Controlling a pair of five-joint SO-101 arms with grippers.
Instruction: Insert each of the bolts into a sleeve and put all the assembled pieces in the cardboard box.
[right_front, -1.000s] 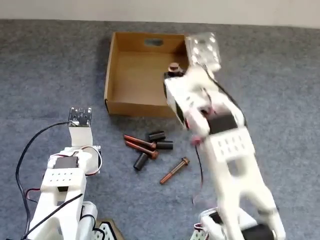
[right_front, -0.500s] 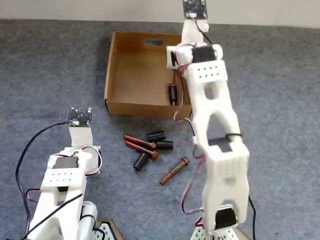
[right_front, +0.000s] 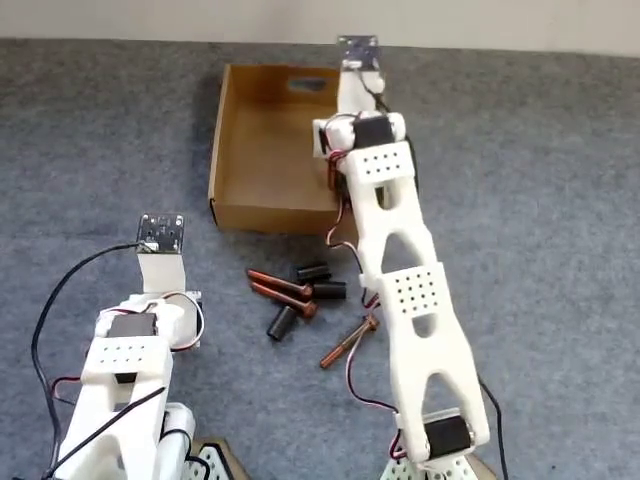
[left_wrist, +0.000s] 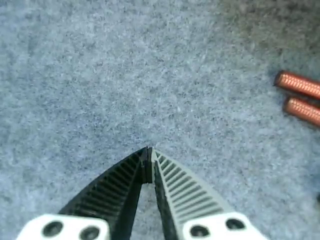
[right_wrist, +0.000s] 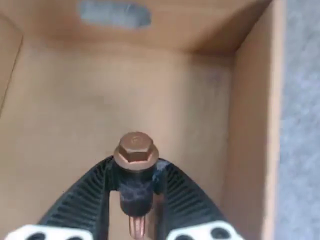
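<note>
- Right end effector (right_wrist: 136, 170): clamped on a sleeved bolt (right_wrist: 136, 150), held inside the cardboard box (right_wrist: 250, 125), apparently for release.
- Left end effector (left_wrist: 149, 152): closed, empty, parked above the desk (right_front: 560, 200).
- Loose bolts (right_front: 281, 284), sleeves (right_front: 313, 271): unassembled beside the box.

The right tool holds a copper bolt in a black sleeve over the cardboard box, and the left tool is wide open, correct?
No: the left tool is shut tight, as the left wrist view shows. The right tool does hold the copper hex bolt in its black sleeve over the brown cardboard box.
</note>
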